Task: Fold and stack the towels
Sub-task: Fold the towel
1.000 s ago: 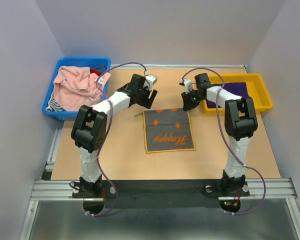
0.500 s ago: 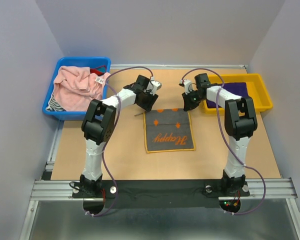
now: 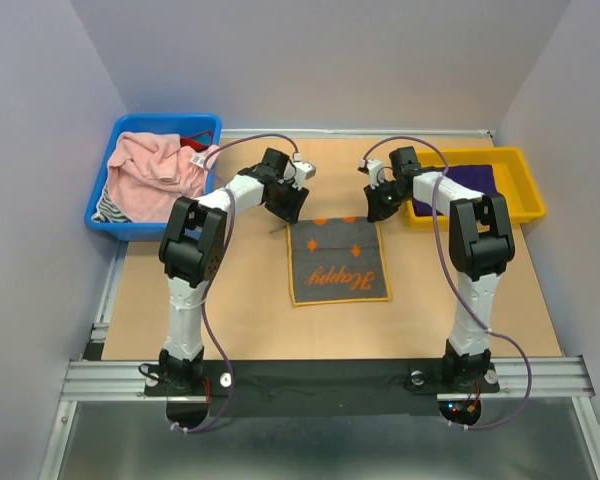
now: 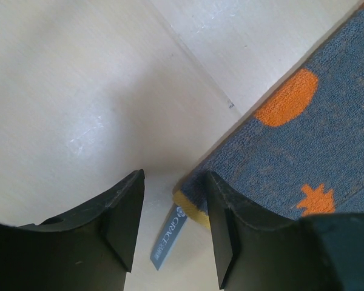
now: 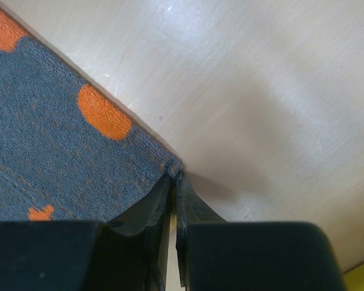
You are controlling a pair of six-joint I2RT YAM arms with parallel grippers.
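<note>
The grey-and-orange "Happy" towel [image 3: 338,261] lies flat in the middle of the table. My left gripper [image 3: 288,208] is open at its far left corner; in the left wrist view that corner [image 4: 197,206] and its label [image 4: 168,236] sit between the open jaws [image 4: 173,227]. My right gripper [image 3: 373,211] is shut on the far right corner [image 5: 173,167], pinched between the fingers [image 5: 175,194]. The dark purple towel [image 3: 470,182] lies in the yellow tray [image 3: 525,200]. The pale pink towel [image 3: 155,172] is bunched in the blue bin [image 3: 110,215].
A striped cloth [image 3: 108,208] and a red item [image 3: 192,143] lie in the blue bin under the pink towel. A metal rail [image 3: 330,375] runs along the near edge.
My left gripper has swung down and in to the towel's far left corner. My right gripper has stayed at the far right corner.
</note>
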